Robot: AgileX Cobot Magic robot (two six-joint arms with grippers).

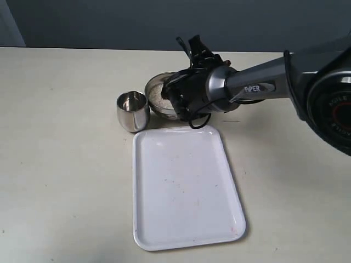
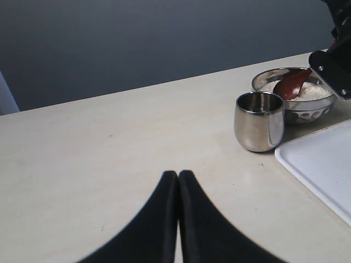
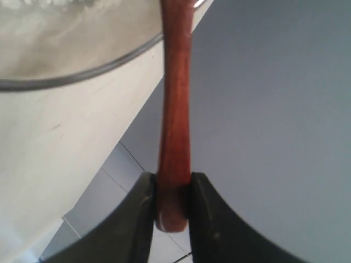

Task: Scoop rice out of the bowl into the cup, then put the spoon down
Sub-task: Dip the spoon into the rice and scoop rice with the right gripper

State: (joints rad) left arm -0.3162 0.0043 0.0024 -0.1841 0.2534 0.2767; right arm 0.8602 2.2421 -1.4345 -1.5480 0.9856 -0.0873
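Observation:
The steel bowl (image 1: 159,97) (image 2: 296,107) holds white rice (image 1: 157,94) (image 2: 312,91). To its left stands the smaller steel cup (image 1: 132,111) (image 2: 259,121); I see no rice in it. My right gripper (image 1: 176,96) (image 3: 174,189) is shut on the handle end of the reddish-brown wooden spoon (image 3: 174,126), whose oval bowl (image 2: 290,84) rests on the rice. In the exterior view the gripper hides the spoon. My left gripper (image 2: 178,175) is shut with nothing in it, high over the bare table, well short of the cup.
A white rectangular tray (image 1: 186,186) (image 2: 321,164) lies just in front of the cup and bowl. The right arm (image 1: 258,87) reaches in from the right. The table (image 1: 66,164) is pale beige, with a dark wall behind.

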